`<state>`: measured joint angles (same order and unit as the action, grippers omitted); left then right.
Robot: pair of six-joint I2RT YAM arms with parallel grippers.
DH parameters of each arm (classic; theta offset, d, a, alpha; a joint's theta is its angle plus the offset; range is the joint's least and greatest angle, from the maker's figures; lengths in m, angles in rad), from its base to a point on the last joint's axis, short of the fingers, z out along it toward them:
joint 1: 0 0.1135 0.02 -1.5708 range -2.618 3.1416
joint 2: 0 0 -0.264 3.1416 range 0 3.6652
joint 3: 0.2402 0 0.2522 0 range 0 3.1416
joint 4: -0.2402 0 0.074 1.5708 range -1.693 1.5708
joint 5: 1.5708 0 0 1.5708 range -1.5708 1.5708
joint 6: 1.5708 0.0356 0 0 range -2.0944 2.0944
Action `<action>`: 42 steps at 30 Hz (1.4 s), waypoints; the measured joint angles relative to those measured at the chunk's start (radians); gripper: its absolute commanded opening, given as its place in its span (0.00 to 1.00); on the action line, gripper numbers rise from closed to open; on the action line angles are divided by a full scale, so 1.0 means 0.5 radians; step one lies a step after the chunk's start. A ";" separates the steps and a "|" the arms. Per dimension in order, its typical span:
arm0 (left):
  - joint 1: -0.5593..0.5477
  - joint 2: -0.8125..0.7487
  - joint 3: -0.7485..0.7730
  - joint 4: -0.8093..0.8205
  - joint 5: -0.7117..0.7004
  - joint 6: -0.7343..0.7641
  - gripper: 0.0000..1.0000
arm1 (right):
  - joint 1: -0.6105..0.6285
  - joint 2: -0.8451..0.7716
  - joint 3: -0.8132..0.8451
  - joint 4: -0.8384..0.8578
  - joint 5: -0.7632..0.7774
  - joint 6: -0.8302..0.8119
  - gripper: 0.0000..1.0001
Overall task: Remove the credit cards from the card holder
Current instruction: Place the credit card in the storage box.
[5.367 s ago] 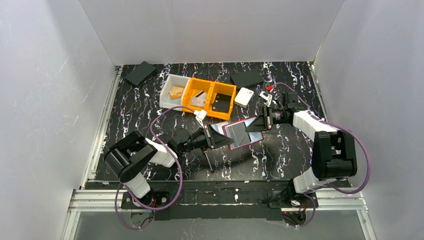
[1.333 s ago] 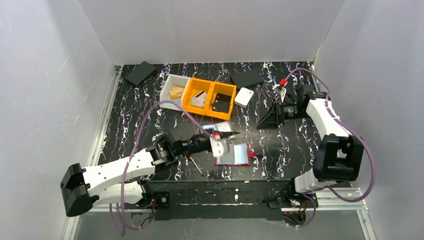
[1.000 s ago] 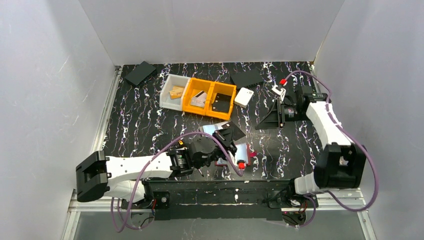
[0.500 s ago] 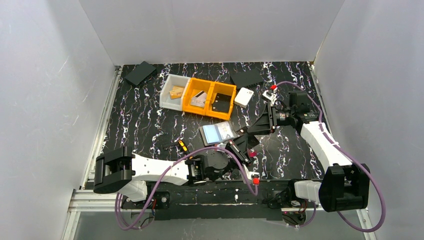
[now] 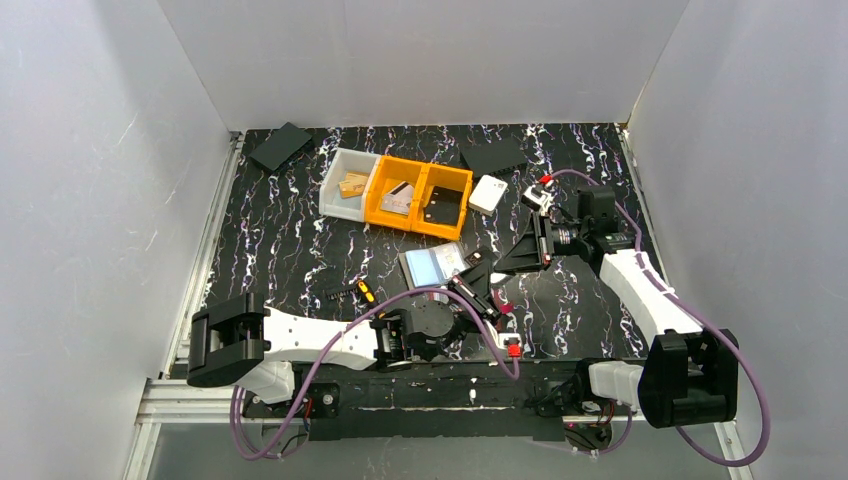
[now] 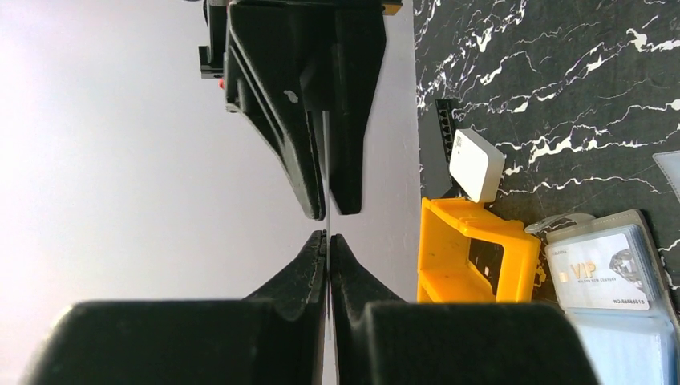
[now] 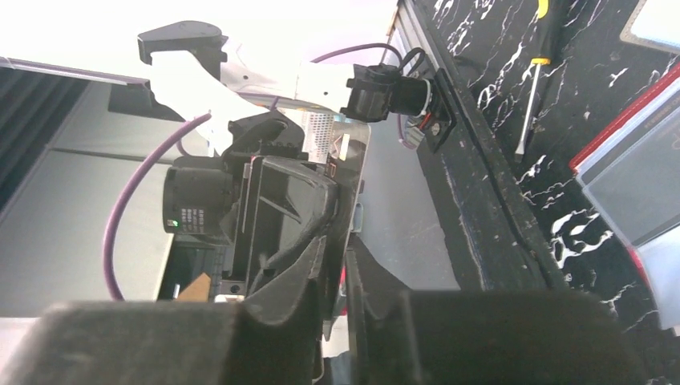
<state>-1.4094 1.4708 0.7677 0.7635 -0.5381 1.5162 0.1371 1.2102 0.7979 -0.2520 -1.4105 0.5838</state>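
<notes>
Just right of the holder (image 5: 432, 267), left gripper (image 6: 326, 237) pinches a card (image 6: 325, 225) edge-on; right gripper (image 7: 337, 239) jaws nearly together round it; biting or not, I cannot tell; if left lets go early, the card drops.

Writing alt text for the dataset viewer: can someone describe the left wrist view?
The left fingers pinch a thin card seen edge-on, while the right fingers flank it from opposite, contact unclear. Beside them on the black marbled table: an orange bin, a white box and a card holder showing a VIP card.

Two orange bins (image 5: 392, 219), one white bin (image 5: 329, 190)
</notes>
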 measured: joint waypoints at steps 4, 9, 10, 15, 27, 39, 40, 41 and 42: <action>0.000 0.000 -0.001 0.010 -0.026 -0.032 0.41 | 0.016 -0.005 -0.002 0.035 -0.012 0.045 0.01; -0.015 -0.016 -0.001 0.002 -0.125 -0.352 0.96 | 0.034 -0.008 -0.002 0.082 -0.018 0.031 0.01; -0.021 -0.036 -0.002 -0.014 -0.162 -0.465 0.98 | 0.036 -0.009 -0.002 0.099 -0.015 0.031 0.01; -0.049 -0.522 -0.005 -0.544 -0.148 -1.598 0.98 | 0.027 -0.036 -0.022 0.224 -0.014 -0.050 0.01; 0.373 -1.473 -0.697 -0.603 0.583 -4.124 0.98 | -0.022 0.017 -0.022 0.251 -0.076 -0.407 0.01; 0.938 -1.144 -0.645 -0.381 1.267 -4.646 0.96 | -0.021 -0.027 -0.022 0.265 -0.047 -0.502 0.01; 1.019 -1.147 -0.606 -0.418 1.349 -4.640 0.97 | -0.021 -0.040 -0.022 0.274 -0.040 -0.504 0.01; 1.124 -1.151 -0.540 -0.508 1.465 -4.620 0.97 | -0.021 -0.045 -0.022 0.287 -0.027 -0.513 0.01; 1.211 -1.150 -0.465 -0.610 1.576 -4.580 0.97 | -0.021 -0.047 -0.018 0.287 -0.010 -0.536 0.01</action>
<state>-0.8040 0.8959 0.5350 0.4587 0.2501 -0.7738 0.1265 1.1870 0.7891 -0.1085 -1.4155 0.3161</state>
